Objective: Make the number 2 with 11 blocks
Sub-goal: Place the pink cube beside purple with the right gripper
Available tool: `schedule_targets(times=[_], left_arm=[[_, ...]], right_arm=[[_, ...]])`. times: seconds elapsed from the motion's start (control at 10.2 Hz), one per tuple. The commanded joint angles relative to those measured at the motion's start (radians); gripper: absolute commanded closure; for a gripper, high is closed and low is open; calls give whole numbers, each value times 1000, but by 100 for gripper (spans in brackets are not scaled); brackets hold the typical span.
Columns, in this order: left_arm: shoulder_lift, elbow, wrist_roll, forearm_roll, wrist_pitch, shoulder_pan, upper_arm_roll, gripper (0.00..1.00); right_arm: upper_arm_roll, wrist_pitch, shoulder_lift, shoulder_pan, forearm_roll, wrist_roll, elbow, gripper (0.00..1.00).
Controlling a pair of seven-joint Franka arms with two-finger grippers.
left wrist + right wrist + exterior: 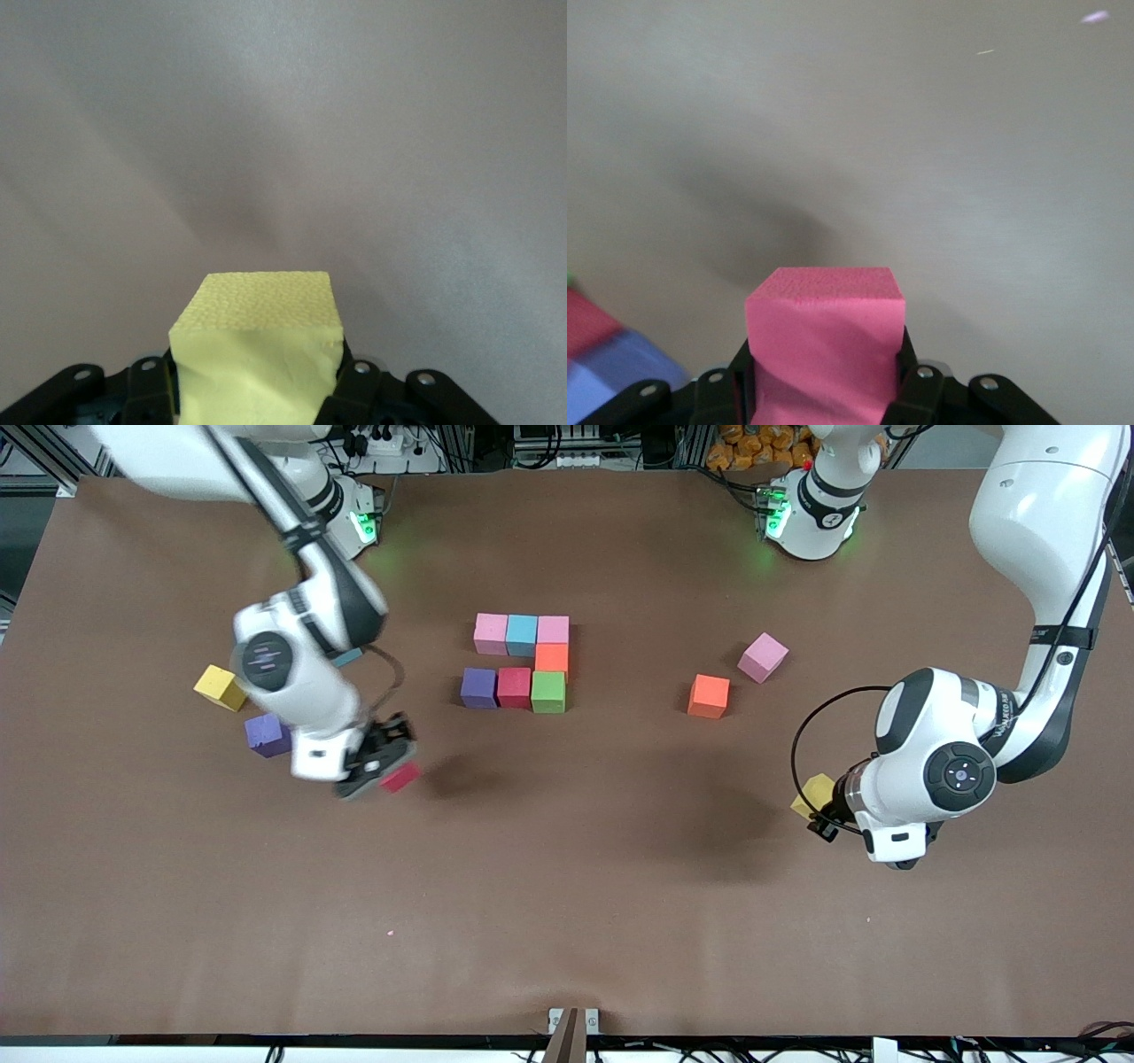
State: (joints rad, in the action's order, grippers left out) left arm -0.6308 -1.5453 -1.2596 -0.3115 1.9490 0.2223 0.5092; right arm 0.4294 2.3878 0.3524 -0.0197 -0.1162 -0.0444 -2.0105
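- Blocks, small matte foam cubes: light, soft; pinch opposite flat faces.
- Right gripper (824, 390) clamps a red-pink foam cube (824, 341).
- Left gripper (257, 390) clamps a yellow foam cube (257, 350).

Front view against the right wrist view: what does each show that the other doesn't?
Front view only: the whole seven-cube cluster, loose orange cube, loose pink cube, and the left gripper shut on a yellow cube. Right wrist view only: the pitted foam texture on the gripped cube's face. Both: the right gripper shut on the pink-red cube, above bare table.
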Motion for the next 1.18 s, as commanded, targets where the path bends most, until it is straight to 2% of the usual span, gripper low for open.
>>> schedule_targets(times=[0.0, 0.1, 0.2, 0.29, 0.39, 0.49, 0.88, 0.98, 1.08], left_arm=[[-6, 10, 20, 20, -10, -1, 6, 64], [-6, 10, 19, 20, -8, -4, 6, 66], [-6, 10, 17, 22, -10, -6, 6, 84], [-4, 11, 17, 22, -8, -4, 8, 94], [-4, 11, 17, 22, -8, -4, 8, 94], [-4, 11, 12, 22, -10, -4, 8, 100], [-1, 13, 12, 26, -10, 5, 8, 100], [2, 13, 15, 35, -10, 5, 8, 89], [2, 13, 23, 37, -10, 6, 8, 82]], right_arm=[[-12, 68, 31, -87, 21, 281, -39, 76], [-14, 89, 49, -115, 21, 388, -50, 76], [-14, 125, 68, -127, 20, 485, -66, 76], [-15, 142, 79, -147, 21, 550, -79, 76], [-15, 143, 79, -152, 20, 619, -89, 76], [-15, 140, 76, -157, 20, 659, -93, 76], [-15, 139, 74, -167, 18, 708, -123, 76], [-15, 139, 76, -184, 13, 719, -126, 76], [-15, 139, 76, -187, 10, 727, -131, 76]])
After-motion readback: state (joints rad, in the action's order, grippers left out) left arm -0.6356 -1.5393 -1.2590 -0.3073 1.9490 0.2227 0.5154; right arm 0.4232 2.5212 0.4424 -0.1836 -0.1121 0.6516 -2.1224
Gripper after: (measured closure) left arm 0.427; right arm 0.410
